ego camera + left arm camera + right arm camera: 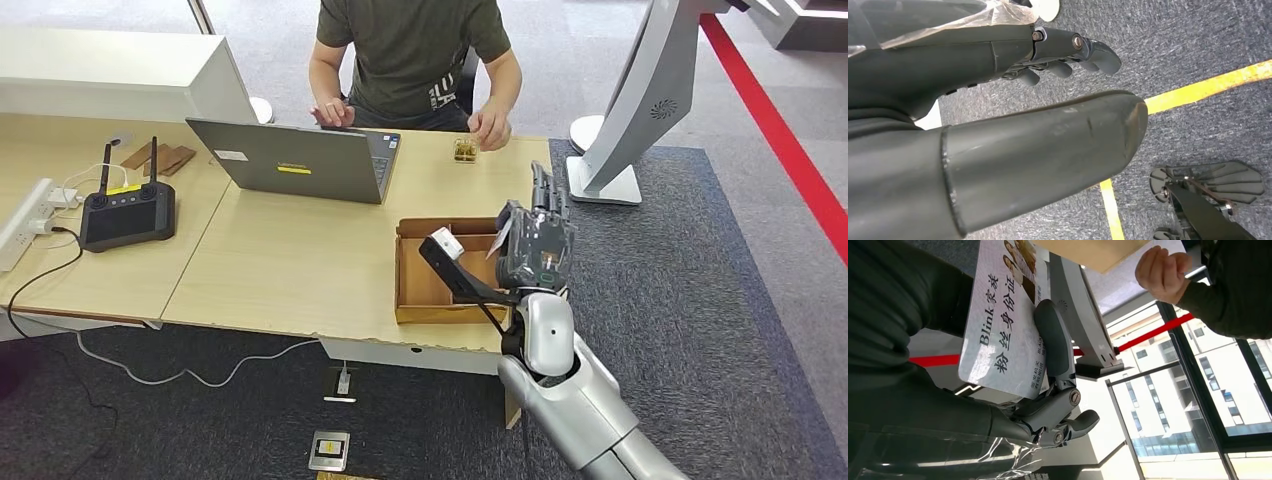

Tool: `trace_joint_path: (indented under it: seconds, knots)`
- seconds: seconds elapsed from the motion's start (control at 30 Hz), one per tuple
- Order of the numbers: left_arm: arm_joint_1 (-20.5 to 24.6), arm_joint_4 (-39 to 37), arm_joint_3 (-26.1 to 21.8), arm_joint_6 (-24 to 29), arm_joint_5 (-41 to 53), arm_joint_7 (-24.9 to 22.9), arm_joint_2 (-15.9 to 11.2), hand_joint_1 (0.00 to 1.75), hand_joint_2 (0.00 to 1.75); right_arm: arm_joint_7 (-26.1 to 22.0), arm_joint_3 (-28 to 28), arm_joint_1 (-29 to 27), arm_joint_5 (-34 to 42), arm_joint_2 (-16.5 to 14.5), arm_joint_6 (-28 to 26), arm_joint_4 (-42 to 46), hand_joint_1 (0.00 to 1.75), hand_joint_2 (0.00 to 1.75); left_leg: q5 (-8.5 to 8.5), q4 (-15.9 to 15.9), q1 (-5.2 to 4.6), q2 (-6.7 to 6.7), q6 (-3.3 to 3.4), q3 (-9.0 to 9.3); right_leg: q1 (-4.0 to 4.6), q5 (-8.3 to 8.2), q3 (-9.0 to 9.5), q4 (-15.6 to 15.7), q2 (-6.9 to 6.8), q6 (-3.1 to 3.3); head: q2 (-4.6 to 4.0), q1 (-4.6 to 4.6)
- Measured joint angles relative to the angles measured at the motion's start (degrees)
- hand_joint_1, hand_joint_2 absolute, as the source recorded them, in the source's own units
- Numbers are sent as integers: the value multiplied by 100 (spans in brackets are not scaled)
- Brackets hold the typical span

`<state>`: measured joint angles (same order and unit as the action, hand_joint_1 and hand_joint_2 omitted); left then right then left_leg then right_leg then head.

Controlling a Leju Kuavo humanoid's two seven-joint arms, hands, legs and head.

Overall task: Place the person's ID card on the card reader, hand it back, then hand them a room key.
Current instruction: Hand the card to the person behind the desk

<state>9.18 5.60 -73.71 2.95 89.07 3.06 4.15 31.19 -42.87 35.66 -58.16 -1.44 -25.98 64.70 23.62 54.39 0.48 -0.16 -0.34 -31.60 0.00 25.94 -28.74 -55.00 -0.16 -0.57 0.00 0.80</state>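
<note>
The ID card point(1003, 330) is pinched between thumb and fingers of the raised right hand point(537, 245), just over the open cardboard box point(420, 300) beside it, with the person's hand point(490, 125) further ahead across the table point(290, 270); the left hand point(998, 125) hangs empty, fingers apart.

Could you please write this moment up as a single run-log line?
right hand: grips ID card, raised over cardboard box | left hand: hangs over carpet, holds nothing | person's hand: on table
</note>
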Motion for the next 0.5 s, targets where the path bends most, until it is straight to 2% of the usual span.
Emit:
trace_joint_path:
  seconds: [0.17, 0.5]
  knots:
    - [2, 0, 45, -2, -1, 0, 2, 0, 0, -131, -75, 84, 91, -128, -30, -172, 175, 175, 0, 0, 0, 0, 0, 0, 0, 0, 0, 0, 1, 0, 0, -1]
    - [-26, 0, 45, 112, -3, 31, 20, 0, 0, -392, -269, 302, 170, -575, -128, -728, 175, 175, 0, 0, 5, 0, -1, 0, 4, 0, 0, -1, 1, 1, 0, -2]
